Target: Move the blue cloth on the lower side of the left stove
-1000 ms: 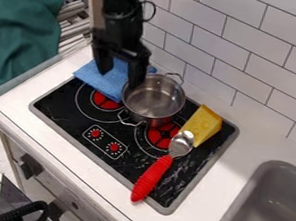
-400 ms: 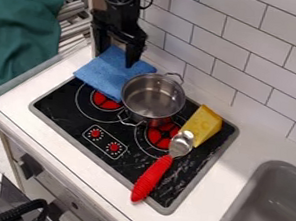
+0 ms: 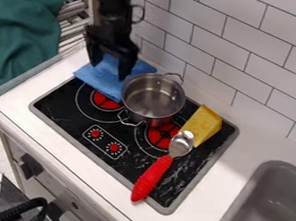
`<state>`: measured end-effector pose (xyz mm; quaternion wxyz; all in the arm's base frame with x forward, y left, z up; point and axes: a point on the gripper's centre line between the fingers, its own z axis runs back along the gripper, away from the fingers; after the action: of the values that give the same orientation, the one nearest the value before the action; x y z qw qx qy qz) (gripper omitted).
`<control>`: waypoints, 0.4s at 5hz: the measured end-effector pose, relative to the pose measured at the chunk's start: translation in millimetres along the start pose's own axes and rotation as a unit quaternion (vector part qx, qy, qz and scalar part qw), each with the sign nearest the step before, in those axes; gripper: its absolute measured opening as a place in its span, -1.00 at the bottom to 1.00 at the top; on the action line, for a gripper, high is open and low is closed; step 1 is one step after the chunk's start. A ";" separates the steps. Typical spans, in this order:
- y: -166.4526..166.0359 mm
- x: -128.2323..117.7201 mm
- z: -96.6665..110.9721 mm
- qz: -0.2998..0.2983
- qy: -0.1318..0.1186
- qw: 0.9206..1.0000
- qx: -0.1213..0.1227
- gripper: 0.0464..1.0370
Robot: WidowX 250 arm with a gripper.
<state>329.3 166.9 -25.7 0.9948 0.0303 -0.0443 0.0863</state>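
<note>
Item: my gripper (image 3: 108,71), jaws wide apart and pointing down over the cloth; a spread that would suit taking up a fold of it. Nothing is clamped between them, as far as I can see.

Item: one blue cloth (image 3: 103,82), the thing to be moved. It lies directly below me, partly on the counter (image 3: 13,99) and partly over the back edge of the black stovetop (image 3: 60,108), its front corner reaching the left burner (image 3: 104,101). Destination, as I judge it: the burner's lower side, towards the red knobs (image 3: 113,147). Step in hand: getting a grip. A pinch, then a lift forward, should serve; soft stuff may slip or bunch.

Item: one metal pot (image 3: 153,100), just beside the cloth, its rear handle towards the wall (image 3: 265,48). A sideways drag might nudge it, hence the case for lifting.

Item: one yellow cheese wedge (image 3: 203,125), right of the pot, out of my path.

Item: one spoon, red handle (image 3: 152,178), laid slantwise past the right burner (image 3: 163,134); best left alone.

Item: one grey sink (image 3: 270,212), well apart.
</note>
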 end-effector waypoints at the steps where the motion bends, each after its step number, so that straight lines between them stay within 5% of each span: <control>1: 2.8 -3.9 -12.8 0.003 -0.014 0.999 0.033 0.93; 2: 0.1 -4.0 -11.8 -0.005 -0.031 0.998 0.055 0.94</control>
<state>326.3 167.1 -37.7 0.9902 0.0879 -0.0697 0.0831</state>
